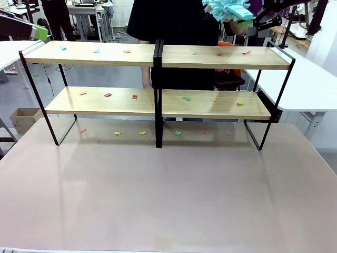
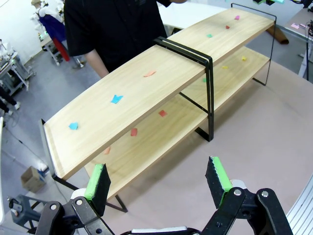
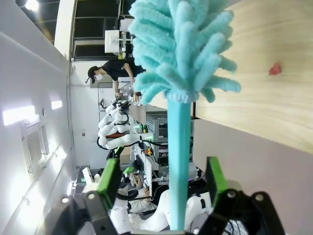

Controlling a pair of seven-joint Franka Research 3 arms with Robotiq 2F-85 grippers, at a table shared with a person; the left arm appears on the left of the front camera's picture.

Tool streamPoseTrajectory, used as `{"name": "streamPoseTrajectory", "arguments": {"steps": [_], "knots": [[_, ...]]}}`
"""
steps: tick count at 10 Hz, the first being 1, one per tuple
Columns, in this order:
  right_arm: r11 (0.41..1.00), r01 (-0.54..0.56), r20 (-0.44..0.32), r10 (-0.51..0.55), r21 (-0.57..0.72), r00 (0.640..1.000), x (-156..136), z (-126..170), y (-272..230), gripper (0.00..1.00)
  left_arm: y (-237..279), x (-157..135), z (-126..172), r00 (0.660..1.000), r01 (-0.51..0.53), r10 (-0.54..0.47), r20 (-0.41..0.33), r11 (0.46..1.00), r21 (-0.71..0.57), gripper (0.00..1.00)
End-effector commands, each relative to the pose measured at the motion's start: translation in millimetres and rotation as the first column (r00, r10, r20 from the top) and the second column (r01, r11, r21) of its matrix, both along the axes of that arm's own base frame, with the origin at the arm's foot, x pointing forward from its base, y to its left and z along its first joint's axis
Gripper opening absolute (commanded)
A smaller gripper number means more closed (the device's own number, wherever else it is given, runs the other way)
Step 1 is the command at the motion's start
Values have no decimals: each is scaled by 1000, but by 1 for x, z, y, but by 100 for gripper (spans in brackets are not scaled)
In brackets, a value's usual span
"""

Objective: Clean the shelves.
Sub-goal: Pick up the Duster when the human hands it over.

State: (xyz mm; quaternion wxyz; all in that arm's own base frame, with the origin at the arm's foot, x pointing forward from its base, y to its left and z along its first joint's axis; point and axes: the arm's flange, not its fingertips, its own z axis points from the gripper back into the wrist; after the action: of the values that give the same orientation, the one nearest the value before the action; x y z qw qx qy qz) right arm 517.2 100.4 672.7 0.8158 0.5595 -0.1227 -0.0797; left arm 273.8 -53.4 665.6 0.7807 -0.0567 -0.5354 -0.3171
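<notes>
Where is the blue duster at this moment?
In the front view the duster is at the top right, above the right half of the shelves; in the right wrist view its handle stands between the fingers of the right pincer.

Shelves (image 1: pixel 105 54) stand far back on the table (image 1: pixel 168 200); scraps (image 1: pixel 107 95) lie on them.

A teal duster (image 3: pixel 182 58) stands handle-down between the claw's (image 3: pixel 162 172) spread pads (image 3: pixel 109 182), fluffy head before the shelves (image 3: pixel 266 93)
</notes>
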Motion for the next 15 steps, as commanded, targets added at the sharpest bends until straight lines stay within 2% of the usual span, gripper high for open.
{"name": "streamPoseTrajectory", "arguments": {"steps": [1,2,4,5,6,12,13,14,15], "knots": [[999,-24,13,23,25,1000,1,1,0,24,0,0,0,1000,1,-1,2,1000,-2,100],[999,-25,11,25,23,1000,2,1,0,0,0,0,0,1000,1,-1,2,1000,-2,100],[999,-29,7,29,22,1000,2,1,1,0,0,0,0,1000,1,-1,2,1000,-2,100],[999,-28,9,28,21,1000,2,2,1,7,0,0,0,1000,1,-1,2,1000,-2,100],[999,-27,9,27,22,1000,2,2,1,0,0,0,0,1000,1,-1,2,1000,-2,100],[999,-47,-1,47,-1,999,-2,-1,0,0,0,0,0,1000,1,-1,2,1000,-2,100],[998,-59,21,60,-29,998,-13,11,-9,0,0,0,0,1000,1,-1,2,1000,-2,100],[987,-151,18,152,-56,988,-41,36,-27,0,0,0,0,1000,1,-1,2,1000,-2,100],[959,-245,24,251,-140,968,-96,68,-55,0,0,0,0,1000,1,-1,2,1000,-2,100]]}}
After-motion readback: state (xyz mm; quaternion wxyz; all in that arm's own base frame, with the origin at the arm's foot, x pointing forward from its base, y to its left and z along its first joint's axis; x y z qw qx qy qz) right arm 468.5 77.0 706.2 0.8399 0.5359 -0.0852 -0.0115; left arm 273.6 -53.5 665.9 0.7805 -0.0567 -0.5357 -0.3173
